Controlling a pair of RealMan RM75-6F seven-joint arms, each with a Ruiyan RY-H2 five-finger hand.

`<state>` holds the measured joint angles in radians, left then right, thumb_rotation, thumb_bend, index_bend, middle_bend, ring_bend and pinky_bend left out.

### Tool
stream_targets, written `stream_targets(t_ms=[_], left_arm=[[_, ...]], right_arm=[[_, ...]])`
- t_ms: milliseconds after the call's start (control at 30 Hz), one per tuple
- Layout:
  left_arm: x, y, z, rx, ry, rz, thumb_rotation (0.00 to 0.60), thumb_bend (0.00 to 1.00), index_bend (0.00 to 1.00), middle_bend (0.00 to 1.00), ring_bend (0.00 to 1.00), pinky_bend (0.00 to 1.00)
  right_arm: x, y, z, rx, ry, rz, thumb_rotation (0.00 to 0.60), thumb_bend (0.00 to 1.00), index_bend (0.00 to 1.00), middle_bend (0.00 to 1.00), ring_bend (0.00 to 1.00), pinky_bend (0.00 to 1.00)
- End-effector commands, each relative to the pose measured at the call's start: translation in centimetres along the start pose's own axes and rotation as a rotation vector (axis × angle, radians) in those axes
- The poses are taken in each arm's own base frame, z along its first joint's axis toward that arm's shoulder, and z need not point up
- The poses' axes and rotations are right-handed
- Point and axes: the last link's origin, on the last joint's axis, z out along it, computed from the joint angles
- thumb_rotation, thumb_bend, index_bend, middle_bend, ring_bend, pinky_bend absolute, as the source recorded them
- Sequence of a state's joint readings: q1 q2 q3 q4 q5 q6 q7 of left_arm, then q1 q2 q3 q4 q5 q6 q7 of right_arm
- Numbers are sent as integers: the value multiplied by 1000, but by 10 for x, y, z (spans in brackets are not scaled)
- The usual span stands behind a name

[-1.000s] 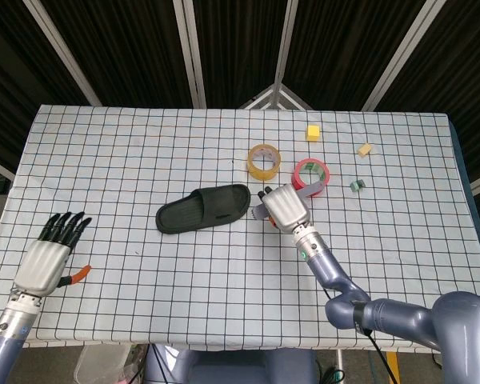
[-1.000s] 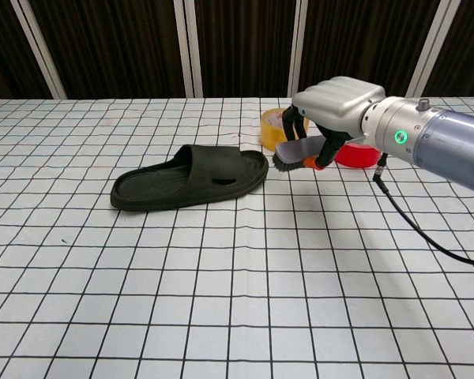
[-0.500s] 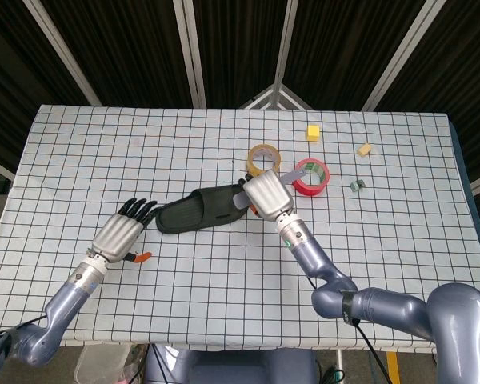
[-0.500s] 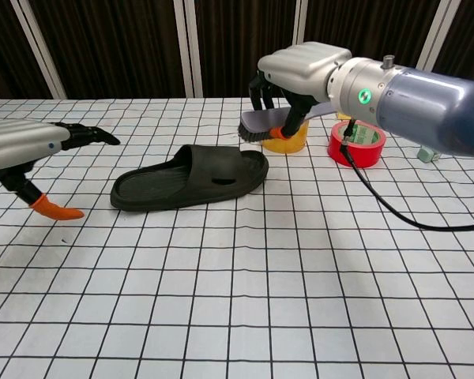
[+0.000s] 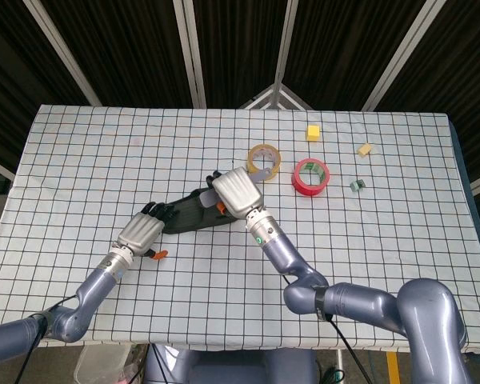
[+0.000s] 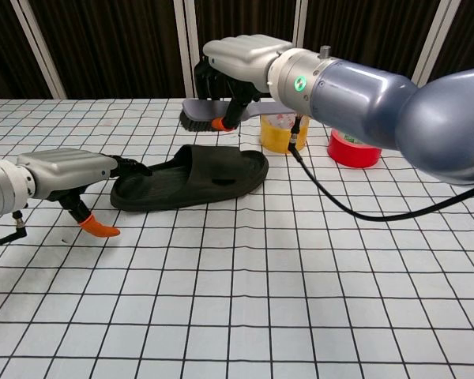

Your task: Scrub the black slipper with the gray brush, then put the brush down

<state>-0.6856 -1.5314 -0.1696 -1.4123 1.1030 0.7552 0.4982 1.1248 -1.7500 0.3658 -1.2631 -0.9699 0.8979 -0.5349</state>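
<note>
Checked tablecloth [image 5: 368, 240] across whole table. Black slipper [image 6: 191, 178] sole-down at centre, toe end right, heel end left. Right hand [image 6: 245, 59] raised above slipper's strap, clamped on gray brush [image 6: 213, 113]; bristles down, clear of slipper, handle trailing right past yellow tape. Left hand [image 6: 63, 172] low at slipper's heel end, fingers extended and together, tips at or on the heel rim; contact not certain. Orange-tipped thumb pointing down toward cloth, nothing gripped.

Yellow tape roll [image 5: 264, 159] just beyond slipper's toe, right arm crossing in front of it in chest view. Red tape roll [image 5: 310, 175] right of yellow. Yellow cube [image 5: 313, 133] farther back. Tan block [image 5: 366, 149] and small green piece [image 5: 357, 185] far right, well apart from slipper.
</note>
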Motion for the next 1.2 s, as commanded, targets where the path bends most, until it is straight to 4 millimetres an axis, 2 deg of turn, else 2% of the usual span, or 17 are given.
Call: stream_targets(t_ms=[33, 200, 667, 900, 1200], left_arm=[[-2, 1, 1, -1, -11, 5, 476, 361, 13, 28, 5, 51], [-7, 1, 1, 0, -43, 6, 478, 380, 47, 37, 5, 51], [-9, 0, 5, 9, -77, -9, 480, 416, 49, 38, 6, 51], [-10, -1, 5, 12, -81, -9, 477, 420, 51, 38, 6, 51], [-13, -3, 8, 27, -89, -5, 477, 420, 51, 37, 6, 51]], right_arm=[[-1, -5, 1, 6, 1, 3, 600, 799, 825, 724, 641, 635], [-3, -16, 4, 19, -1, 23, 600, 799, 825, 724, 642, 635], [-16, -43, 6, 57, -10, 31, 600, 799, 825, 724, 643, 635], [-29, -39, 7, 43, -24, 34, 600, 799, 825, 724, 643, 636], [-46, -22, 8, 6, -43, 22, 600, 799, 825, 724, 647, 635]])
